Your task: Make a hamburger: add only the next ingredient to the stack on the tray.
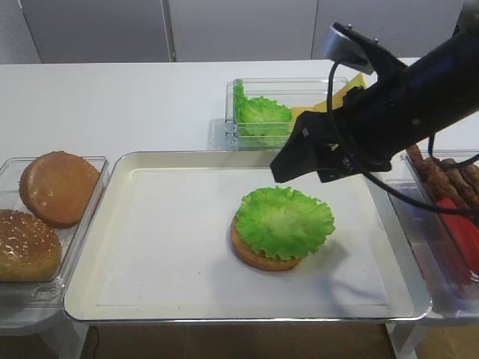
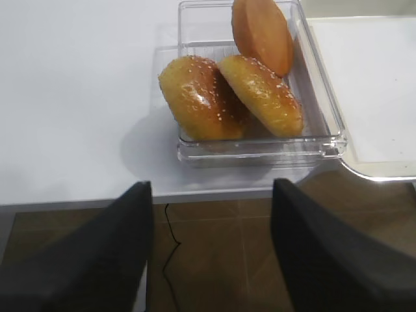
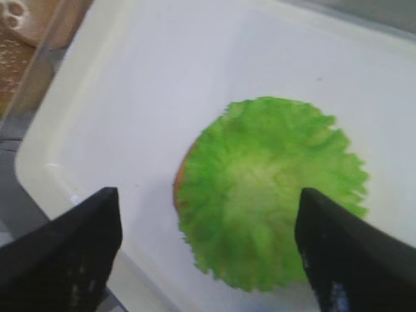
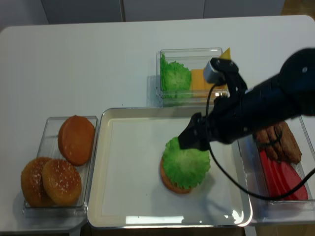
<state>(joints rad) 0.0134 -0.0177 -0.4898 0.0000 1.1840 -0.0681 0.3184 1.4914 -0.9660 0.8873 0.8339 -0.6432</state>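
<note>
The right gripper (image 3: 208, 250), jaws spread and empty, is hovering directly above the lettuce leaf (image 3: 270, 192), which is lying off-centre on the bottom bun half (image 1: 254, 256).

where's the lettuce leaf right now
The lettuce leaf lies on the bottom bun half, right of centre on the tray in the exterior high view, directly below the open right gripper.

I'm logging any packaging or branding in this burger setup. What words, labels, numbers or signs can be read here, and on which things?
None: no readable text shows in any view.
The tray, its white paper and the clear bins are plain.
The buns, the lettuce leaf on the bun half and the cheese carry no marks.
The right gripper and its arm are plain black; no label shows.
</note>
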